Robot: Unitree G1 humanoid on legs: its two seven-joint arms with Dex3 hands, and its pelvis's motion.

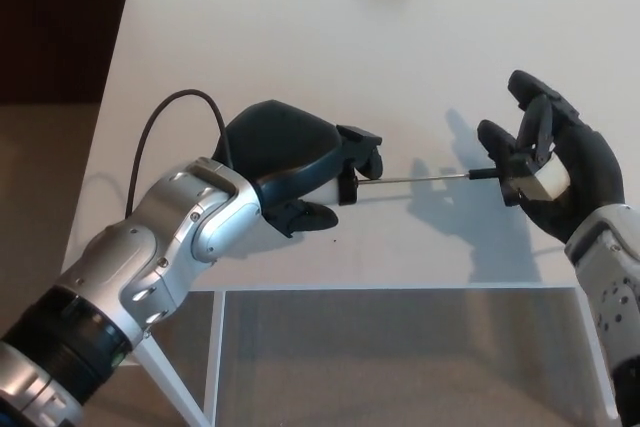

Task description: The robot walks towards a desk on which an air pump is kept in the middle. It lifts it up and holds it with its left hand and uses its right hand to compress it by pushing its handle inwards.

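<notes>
We judge the air pump to be a light and stiff thing, but its thin metal rod is drawn far out and could bend if we press it from the side, so any push must go straight along the rod. The good place to hold is the barrel, and there our left hand is clenched around it, so the body is mostly hidden under the fingers. The pump is over the white desk, near its front edge, with the rod pointing toward our right side. Our right hand is at the far end of the rod, palm against the T-handle; its fingers are spread and not closed on anything.
</notes>
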